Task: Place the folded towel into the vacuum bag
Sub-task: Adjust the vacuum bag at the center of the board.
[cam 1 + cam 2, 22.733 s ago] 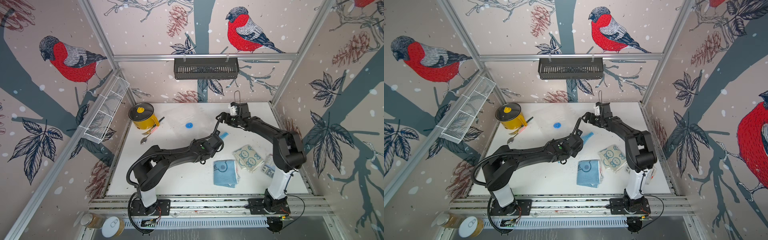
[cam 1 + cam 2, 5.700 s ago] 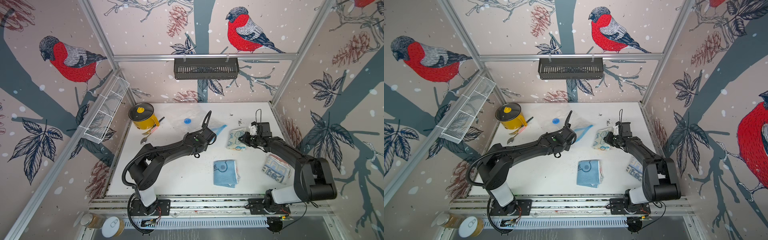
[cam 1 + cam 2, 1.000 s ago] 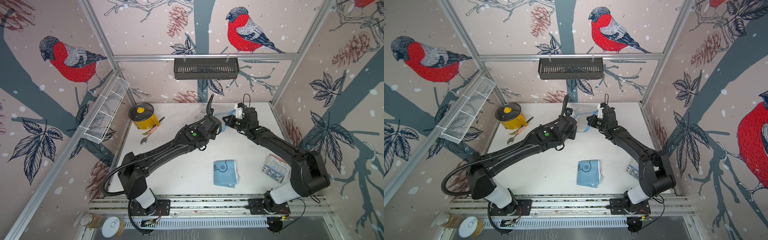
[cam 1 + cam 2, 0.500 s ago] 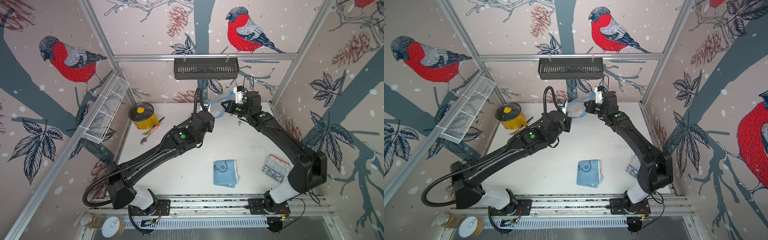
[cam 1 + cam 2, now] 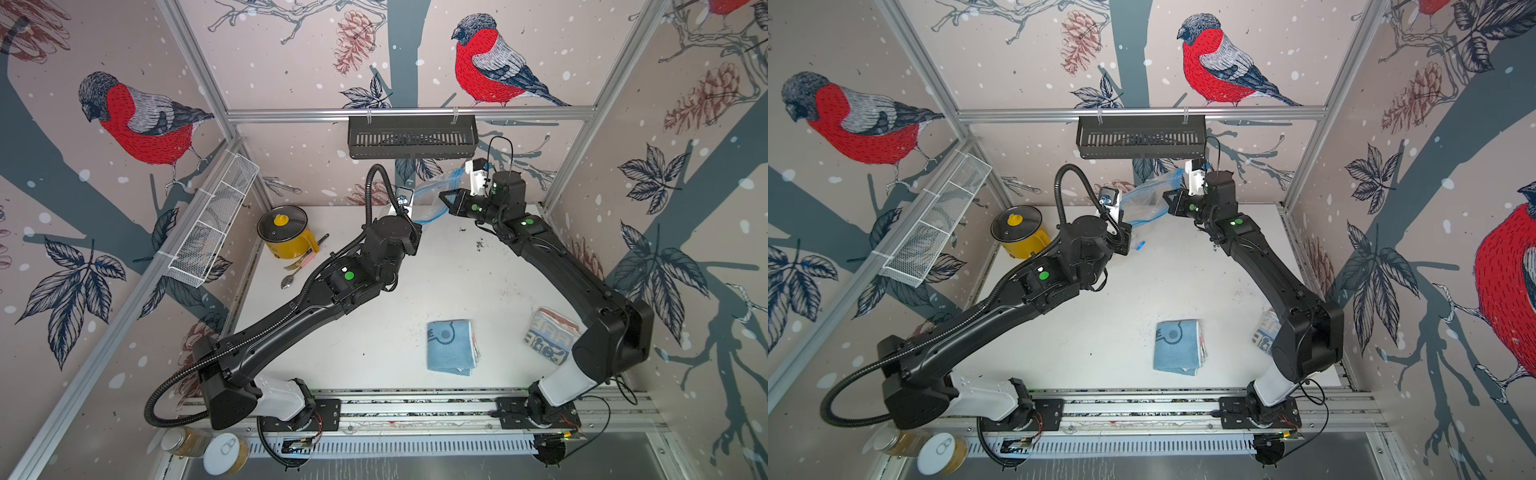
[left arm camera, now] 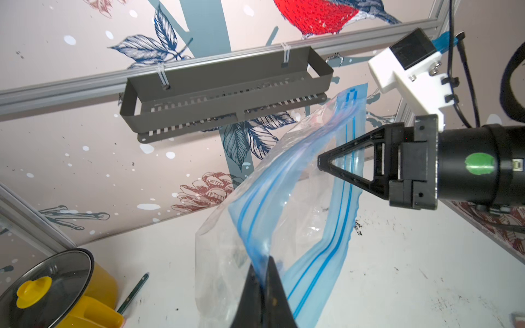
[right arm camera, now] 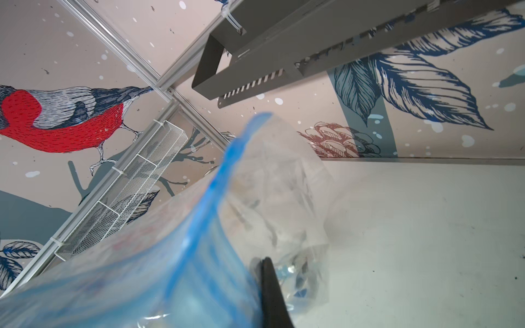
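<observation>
The vacuum bag (image 5: pixel 432 195) (image 5: pixel 1146 199), clear plastic with a blue zip strip, hangs in the air at the back of the table, just below the black shelf. My left gripper (image 6: pixel 264 261) (image 5: pixel 1128 222) is shut on one blue lip of the bag (image 6: pixel 284 204). My right gripper (image 7: pixel 262 259) (image 5: pixel 442 196) is shut on the opposite lip, so the mouth gapes between them. The bag (image 7: pixel 270 176) sags down from both grips. A blue folded towel (image 5: pixel 451 347) (image 5: pixel 1179 347) lies flat on the white table (image 5: pixel 415 299) near the front, apart from both grippers.
A second folded, patterned towel (image 5: pixel 550 336) lies by the right arm's base. A yellow pot with a lid (image 5: pixel 284 230) and cutlery (image 5: pixel 299 266) sit at the back left. A black slotted shelf (image 5: pixel 411 137) hangs on the back wall, a white wire basket (image 5: pixel 212 224) on the left wall.
Both arms have raised the bag from near the table to just below the black shelf, towards the back wall. The left grip held; the right gripper has shut on the bag. The blue towel has not moved.
</observation>
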Action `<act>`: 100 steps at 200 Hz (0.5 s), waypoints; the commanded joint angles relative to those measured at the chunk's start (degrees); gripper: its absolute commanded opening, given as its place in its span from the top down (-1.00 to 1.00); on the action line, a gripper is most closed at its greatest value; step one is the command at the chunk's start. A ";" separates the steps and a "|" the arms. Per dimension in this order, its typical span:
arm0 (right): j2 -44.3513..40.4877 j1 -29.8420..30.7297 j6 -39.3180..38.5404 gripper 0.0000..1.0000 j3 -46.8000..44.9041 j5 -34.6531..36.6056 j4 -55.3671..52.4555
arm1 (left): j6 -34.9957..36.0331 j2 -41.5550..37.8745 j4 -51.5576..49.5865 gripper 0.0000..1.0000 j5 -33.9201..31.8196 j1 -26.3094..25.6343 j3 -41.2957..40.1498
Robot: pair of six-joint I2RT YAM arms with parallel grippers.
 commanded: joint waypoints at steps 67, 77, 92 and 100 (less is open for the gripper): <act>4.23 0.36 -0.73 0.99 3.83 1.07 4.54 | 10.96 -2.05 7.94 1.00 -5.84 -0.05 0.89; 5.09 0.55 -0.65 0.99 3.81 0.91 4.76 | 12.34 -1.87 8.63 1.00 -6.35 -0.05 0.68; 6.90 1.19 -0.28 0.98 4.28 -0.19 5.40 | 14.43 -1.27 9.12 1.00 -7.08 0.04 0.67; 7.90 1.53 -0.18 0.99 4.80 -0.81 5.48 | 15.23 -0.96 9.45 1.00 -7.80 0.06 0.60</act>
